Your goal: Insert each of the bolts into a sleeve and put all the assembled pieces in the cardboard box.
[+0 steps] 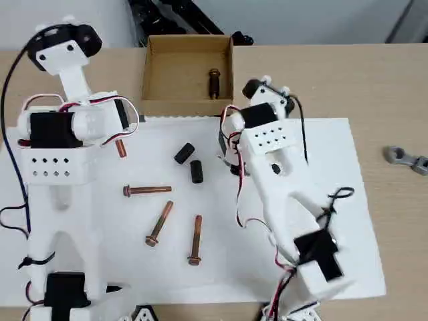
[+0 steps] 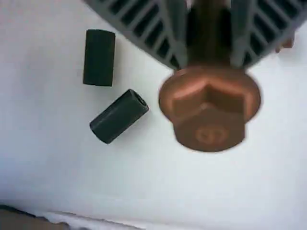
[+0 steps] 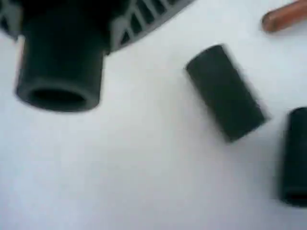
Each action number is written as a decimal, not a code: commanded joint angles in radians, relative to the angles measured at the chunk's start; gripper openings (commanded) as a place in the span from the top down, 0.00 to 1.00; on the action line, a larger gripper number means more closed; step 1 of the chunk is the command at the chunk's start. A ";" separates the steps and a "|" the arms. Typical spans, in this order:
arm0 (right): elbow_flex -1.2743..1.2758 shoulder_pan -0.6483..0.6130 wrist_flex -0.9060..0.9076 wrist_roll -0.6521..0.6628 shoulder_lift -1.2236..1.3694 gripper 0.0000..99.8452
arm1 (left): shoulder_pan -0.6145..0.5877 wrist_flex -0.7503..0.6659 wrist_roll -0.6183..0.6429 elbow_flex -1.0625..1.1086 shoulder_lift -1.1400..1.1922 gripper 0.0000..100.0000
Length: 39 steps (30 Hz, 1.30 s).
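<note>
My left gripper (image 1: 121,144) is shut on a copper bolt (image 2: 209,111), held just above the white mat with its hex head toward the wrist camera. My right gripper (image 1: 233,160) is shut on a black sleeve (image 3: 59,67), open end showing, near the mat's middle. Two loose black sleeves (image 1: 184,153) (image 1: 196,171) lie between the grippers; the left wrist view shows these sleeves (image 2: 99,57) (image 2: 119,116) too. Three loose bolts (image 1: 147,190) (image 1: 159,223) (image 1: 195,239) lie nearer the front. The cardboard box (image 1: 177,107) at the back holds one assembled piece (image 1: 214,82).
A white mat (image 1: 314,154) covers the wooden table under both arms. A metal wrench (image 1: 404,158) lies on bare wood at the far right. Cables hang beside the right arm. Dark equipment stands behind the box.
</note>
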 commanded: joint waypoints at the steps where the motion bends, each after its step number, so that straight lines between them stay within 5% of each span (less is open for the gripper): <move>1: -0.060 -0.016 0.004 0.120 -0.199 0.99 | 0.000 -0.054 -0.009 -0.050 -0.049 0.99; 12: 0.025 0.024 0.013 0.450 -0.713 0.99 | 0.006 -0.071 -0.011 -0.048 -0.049 0.99; 20: 0.269 0.044 -0.064 0.565 -1.136 0.99 | 0.038 -0.106 -0.011 -0.051 -0.051 0.99; 30: 1.033 0.042 -0.562 0.631 -1.638 0.99 | 0.238 -0.270 -0.147 -0.048 -0.110 0.99; 39: 1.571 0.015 -1.165 0.647 -1.698 0.99 | 0.302 -0.428 -0.077 -0.010 -0.160 1.00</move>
